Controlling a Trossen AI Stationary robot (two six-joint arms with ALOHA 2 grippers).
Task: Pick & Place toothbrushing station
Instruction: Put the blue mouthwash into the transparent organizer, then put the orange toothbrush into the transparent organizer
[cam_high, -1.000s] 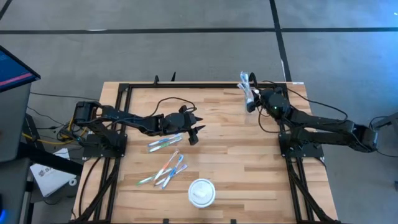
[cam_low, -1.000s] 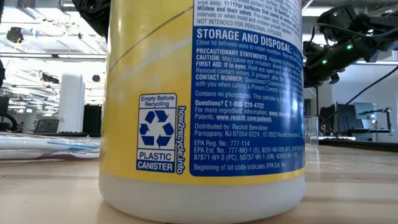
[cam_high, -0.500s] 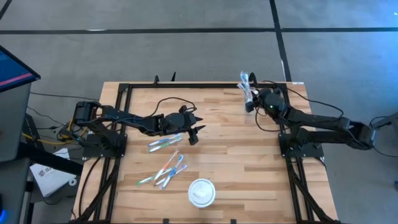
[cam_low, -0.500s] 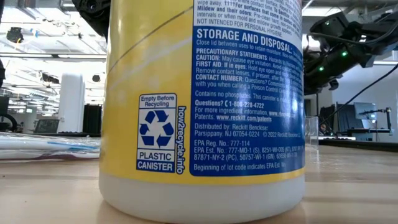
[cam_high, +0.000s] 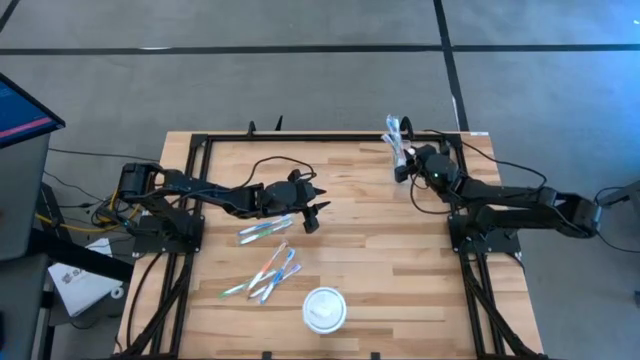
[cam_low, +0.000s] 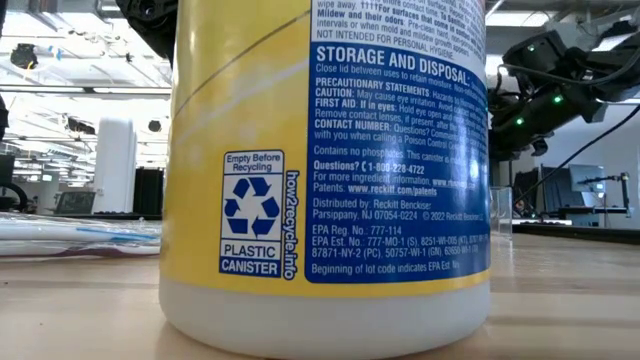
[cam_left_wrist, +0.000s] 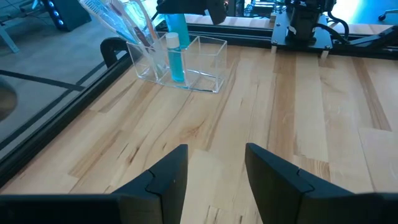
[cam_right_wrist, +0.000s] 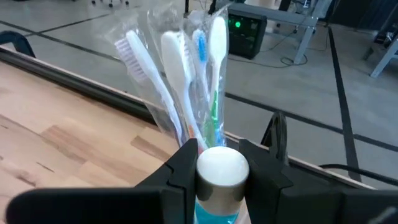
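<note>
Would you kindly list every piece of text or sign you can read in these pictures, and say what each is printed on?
All on the yellow canister filling the low view:
"STORAGE AND DISPOSAL:" on its blue panel.
"PRECAUTIONARY STATEMENTS", "CAUTION:", "FIRST AID: If in eyes:"
"Questions? 1-800-228-4722"
"Empty Before Recycling", recycling arrows, "PLASTIC CANISTER"
"how2recycle.info"
"Contains no phosphates."
Finer print there is too small to quote reliably. The other views show no legible text.

A yellow canister (cam_low: 330, 170) on the worktop (cam_low: 560, 300) reads "STORAGE AND DISPOSAL", "PLASTIC CANISTER", "how2recycle.info", "Empty Before Recycling" and "Reckitt Benckiser".
</note>
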